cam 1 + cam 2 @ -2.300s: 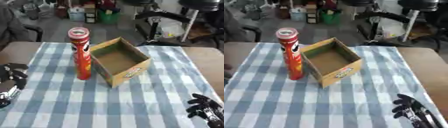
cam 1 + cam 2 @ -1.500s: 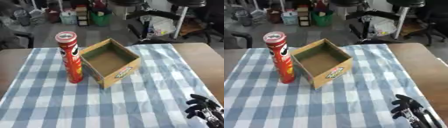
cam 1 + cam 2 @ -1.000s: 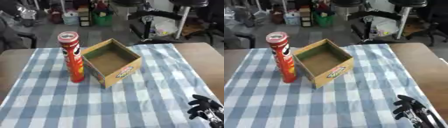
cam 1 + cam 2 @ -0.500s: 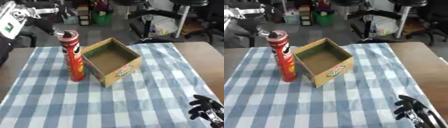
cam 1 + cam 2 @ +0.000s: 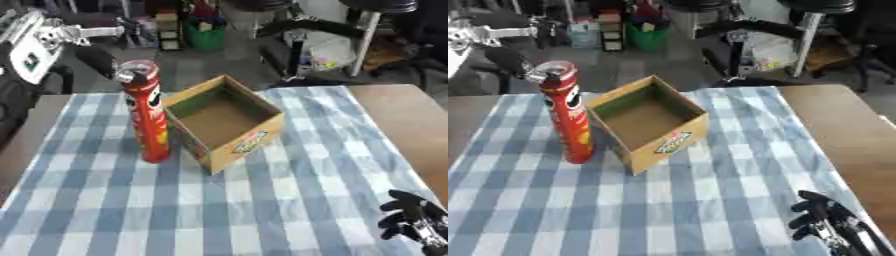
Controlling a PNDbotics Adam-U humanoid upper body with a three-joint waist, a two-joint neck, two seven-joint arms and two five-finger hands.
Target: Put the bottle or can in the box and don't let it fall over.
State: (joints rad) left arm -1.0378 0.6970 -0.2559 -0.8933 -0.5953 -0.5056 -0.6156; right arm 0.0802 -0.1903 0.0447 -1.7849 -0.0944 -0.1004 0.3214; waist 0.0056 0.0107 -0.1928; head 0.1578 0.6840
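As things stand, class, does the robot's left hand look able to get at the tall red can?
Probably yes. The left hand is already up at the top of the red can, from the far left. Nothing stands between them; the open cardboard box sits on the can's other side. Whether the fingers touch the lid is unclear.

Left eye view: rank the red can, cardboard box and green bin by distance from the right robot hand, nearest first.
Measured from the right robot hand, at the lower right corner:
1. Cardboard box, mid-table, up and left of the hand.
2. Red can, upright, just left of the box.
3. Green bin, on the floor beyond the table's far edge.
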